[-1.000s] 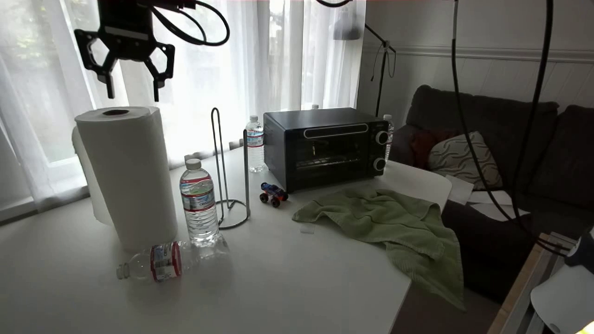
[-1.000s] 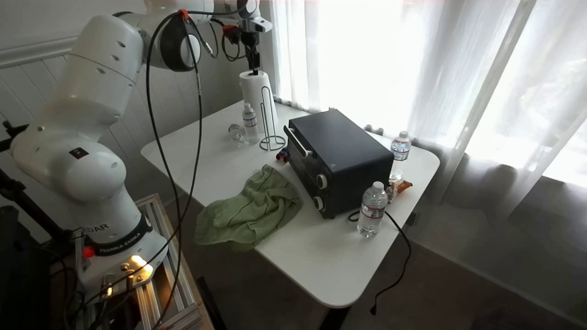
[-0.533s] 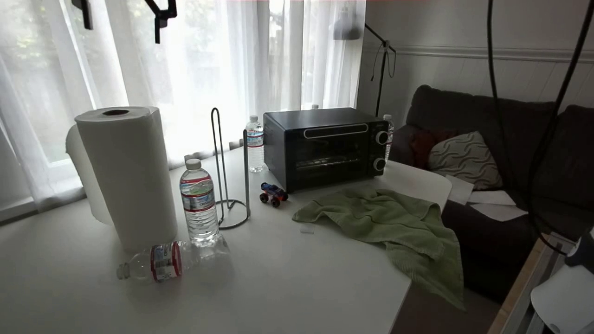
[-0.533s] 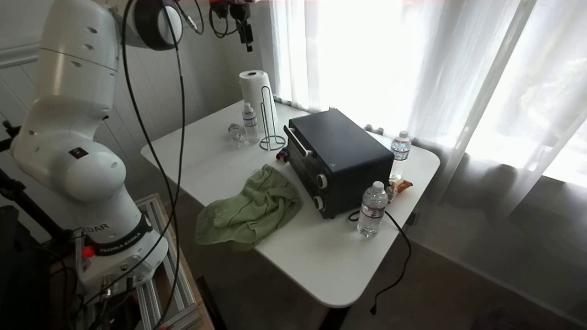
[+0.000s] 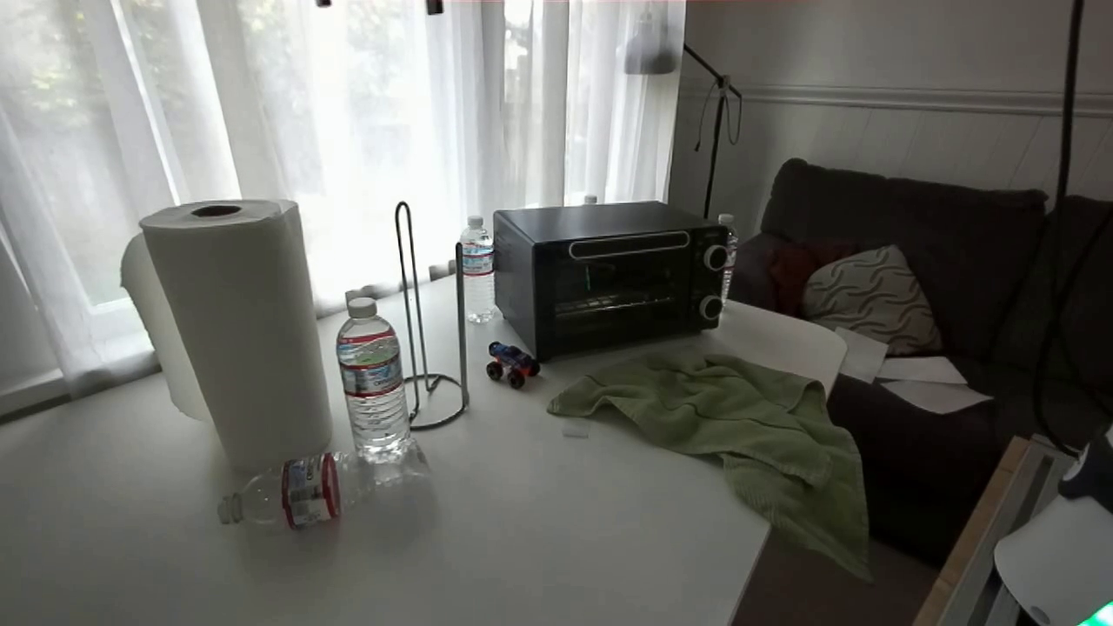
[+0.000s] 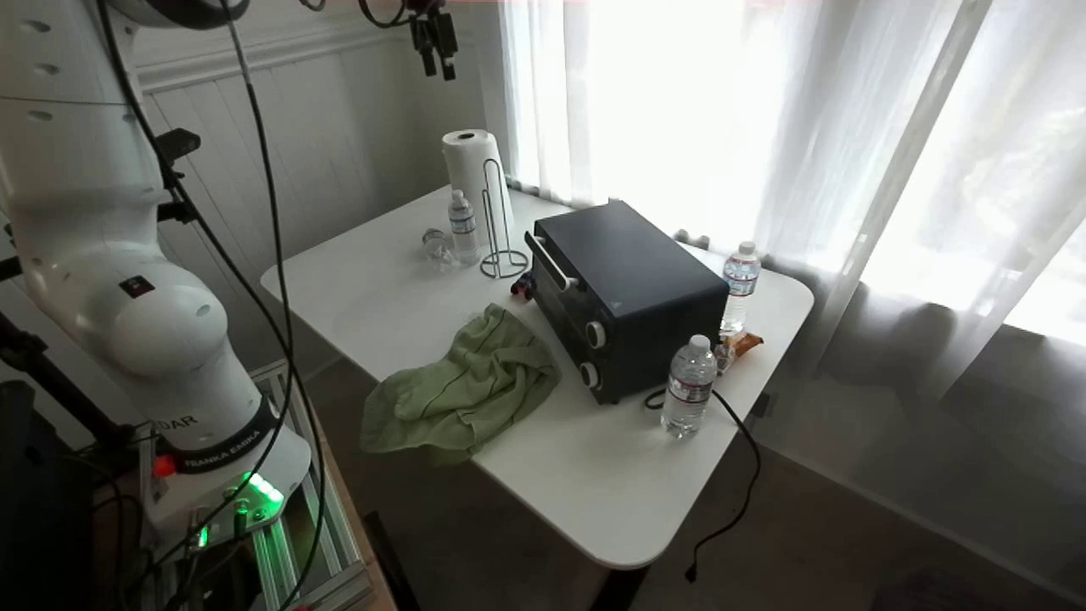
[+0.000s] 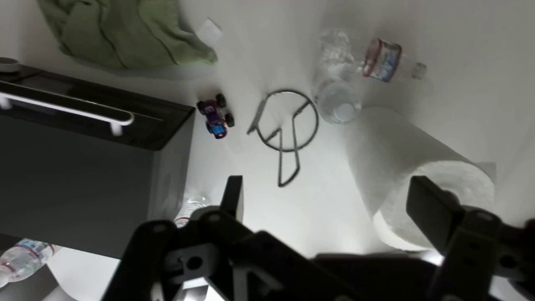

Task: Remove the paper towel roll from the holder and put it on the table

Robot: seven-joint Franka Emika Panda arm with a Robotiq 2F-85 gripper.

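Note:
The paper towel roll (image 5: 239, 348) stands upright on the white table (image 5: 539, 530), off the holder, with a loose sheet hanging at its far side. It also shows in an exterior view (image 6: 467, 165) and in the wrist view (image 7: 388, 142). The wire holder (image 5: 462, 326) stands bare beside it, and also shows in the wrist view (image 7: 288, 151). My gripper (image 6: 439, 72) is open and empty, high above the table and above the roll's height. In an exterior view only its fingertips (image 5: 379, 4) show at the top edge. In the wrist view, one finger (image 7: 326, 179) overlaps the roll's top.
An upright water bottle (image 5: 374, 382) and a lying bottle (image 5: 309, 496) are by the roll. A black toaster oven (image 5: 609, 287), a toy truck (image 5: 513, 363) and a green towel (image 5: 713, 417) are farther along. More bottles (image 6: 689, 386) stand around the oven.
My gripper was open just at the roll's top, then rose away from it and moved sideways toward the holder's side. The roll stays standing; its loose sheet shifted slightly outward. The base light turned green.

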